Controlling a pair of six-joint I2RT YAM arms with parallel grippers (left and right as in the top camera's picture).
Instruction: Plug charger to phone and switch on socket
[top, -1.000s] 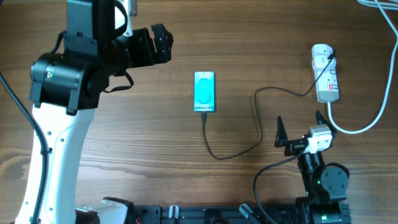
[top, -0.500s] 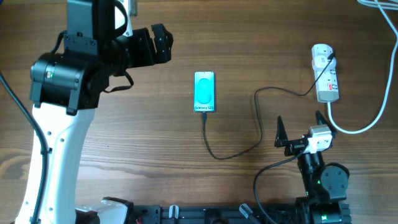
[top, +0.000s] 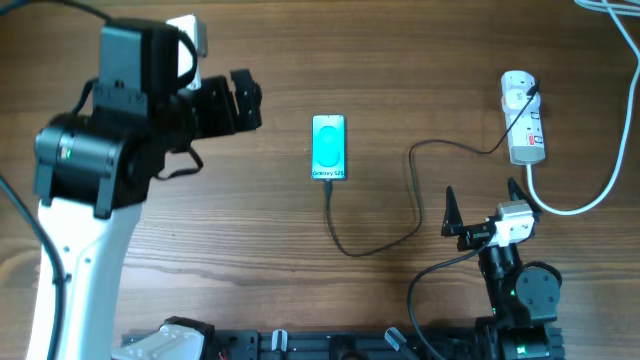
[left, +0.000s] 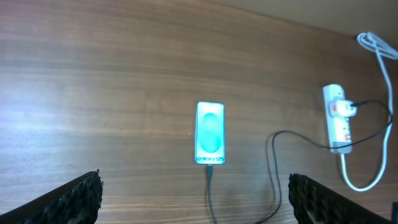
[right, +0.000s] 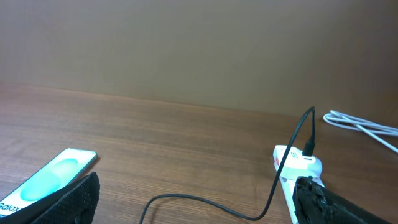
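The phone (top: 328, 146) lies screen up, glowing cyan, at the table's middle; it also shows in the left wrist view (left: 210, 133) and the right wrist view (right: 53, 175). The thin black charger cable (top: 350, 250) meets the phone's lower edge (left: 210, 170), loops right, and ends at a white adapter (top: 531, 93) seated in the white socket (top: 524, 130), which also shows in the wrist views (left: 336, 121) (right: 298, 165). My left gripper (top: 245, 100) (left: 194, 184) is open and empty, left of the phone. My right gripper (top: 480, 196) (right: 196, 194) is open and empty, below the socket.
The socket's thick white cord (top: 590, 200) curves off to the right and runs up along the table's right edge (left: 373, 43). The right arm's base (top: 520, 290) stands at the front right. A black rail (top: 330, 345) lines the front edge.
My left arm has swung toward the front and a little left. The right arm, phone, cable and socket have not moved.
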